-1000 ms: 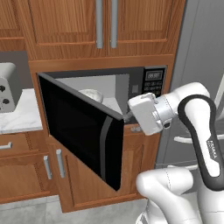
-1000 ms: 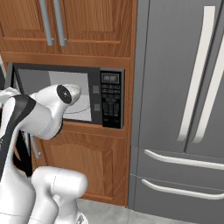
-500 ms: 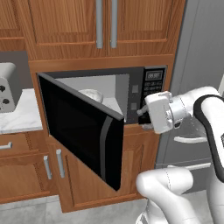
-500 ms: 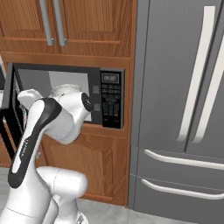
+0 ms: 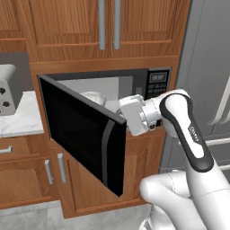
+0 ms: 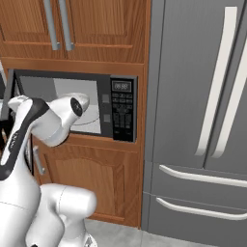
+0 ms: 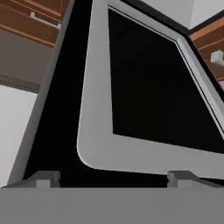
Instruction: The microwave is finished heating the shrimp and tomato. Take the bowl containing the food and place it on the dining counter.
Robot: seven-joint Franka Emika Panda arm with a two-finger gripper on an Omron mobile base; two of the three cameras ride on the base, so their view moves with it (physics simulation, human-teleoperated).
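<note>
1. The fingers (image 7: pixel 113 177) are spread wide and empty, their two tips facing the inner side of the microwave door (image 7: pixel 144 83), close to it.
2. That door (image 5: pixel 83 134) stands swung open to the left, with the white hand just behind its top edge.
3. Deeper inside the microwave (image 5: pixel 110 87), the bowl (image 5: pixel 93 98) sits on the grey floor.

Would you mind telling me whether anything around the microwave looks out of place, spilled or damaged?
Nothing stands out. The microwave has its door partly open, and the bowl sits upright inside with no spill visible. The open gripper faces the inside of the door and holds nothing.
</note>
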